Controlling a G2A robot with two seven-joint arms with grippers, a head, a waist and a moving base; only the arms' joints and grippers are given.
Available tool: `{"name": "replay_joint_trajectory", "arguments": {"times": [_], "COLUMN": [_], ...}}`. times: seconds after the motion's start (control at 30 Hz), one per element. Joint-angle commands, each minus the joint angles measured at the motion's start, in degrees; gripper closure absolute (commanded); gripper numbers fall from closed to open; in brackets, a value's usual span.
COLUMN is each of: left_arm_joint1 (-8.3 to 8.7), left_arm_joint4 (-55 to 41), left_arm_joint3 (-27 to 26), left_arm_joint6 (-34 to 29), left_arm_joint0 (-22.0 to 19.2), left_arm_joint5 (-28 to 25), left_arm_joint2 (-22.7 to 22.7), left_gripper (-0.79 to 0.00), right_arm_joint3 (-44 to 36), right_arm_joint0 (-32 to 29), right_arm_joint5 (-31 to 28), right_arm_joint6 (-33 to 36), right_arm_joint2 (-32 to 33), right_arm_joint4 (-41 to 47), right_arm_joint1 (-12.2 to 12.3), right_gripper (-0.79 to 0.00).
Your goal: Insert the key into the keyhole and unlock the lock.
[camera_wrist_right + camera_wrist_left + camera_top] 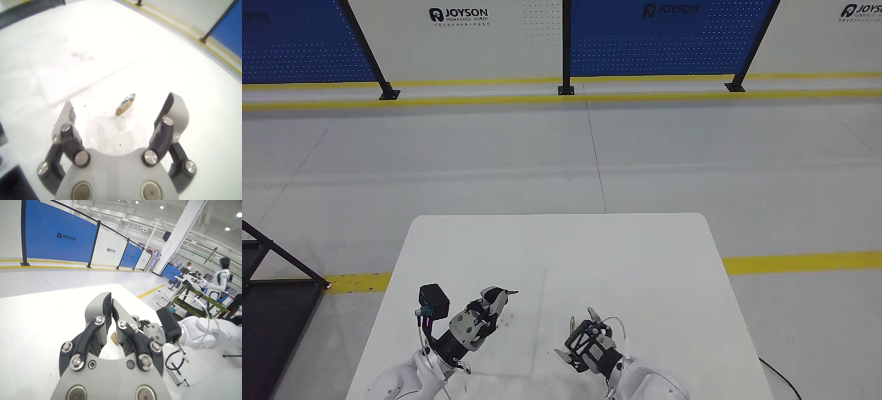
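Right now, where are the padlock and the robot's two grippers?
padlock [123, 108], right wrist view, on its brass body.
right gripper [119, 98], right wrist view, midway between its open fingertips.
left gripper [111, 299], left wrist view, where its shut fingertips meet.

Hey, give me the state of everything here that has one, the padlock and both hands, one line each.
padlock, resting on its edge on the table, shackle looks closed, not gripped.
left hand, shut, pads pressed together; can't tell if anything is between them.
right hand, open wide, the padlock just ahead of it, untouched.
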Motion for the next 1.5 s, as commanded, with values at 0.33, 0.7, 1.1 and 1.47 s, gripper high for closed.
{"name": "replay_joint_trajectory", "arguments": {"times": [0.33, 0.7, 1.1, 1.47], "left_arm_joint1": [0.0, 0.0, 0.0, -0.04], "left_arm_joint4": [0.0, 0.0, 0.0, -0.72], "left_arm_joint3": [0.0, 0.0, 0.0, -0.07], "left_arm_joint6": [0.0, 0.0, 0.0, 0.15], "left_arm_joint0": [0.0, 0.0, 0.0, -0.3], "left_arm_joint5": [0.0, 0.0, 0.0, 0.2], "left_arm_joint2": [0.0, 0.0, 0.0, 0.22], "left_gripper": [0.0, 0.0, 0.0, 0.0], "right_arm_joint3": [6.7, 9.28, 9.45, 2.35], "right_arm_joint0": [3.55, 4.63, 4.64, 2.33], "right_arm_joint5": [10.9, 11.83, 10.11, -3.46], "right_arm_joint6": [-0.64, -1.14, -2.13, -11.61], "right_arm_joint2": [-4.89, -6.44, -6.11, 3.79], "right_arm_joint4": [-2.88, -2.58, -0.98, 17.81], "right_arm_joint1": [-2.03, -2.8, -2.91, -1.28], "right_gripper": [-0.388, -0.305, 0.0, 0.0]}}
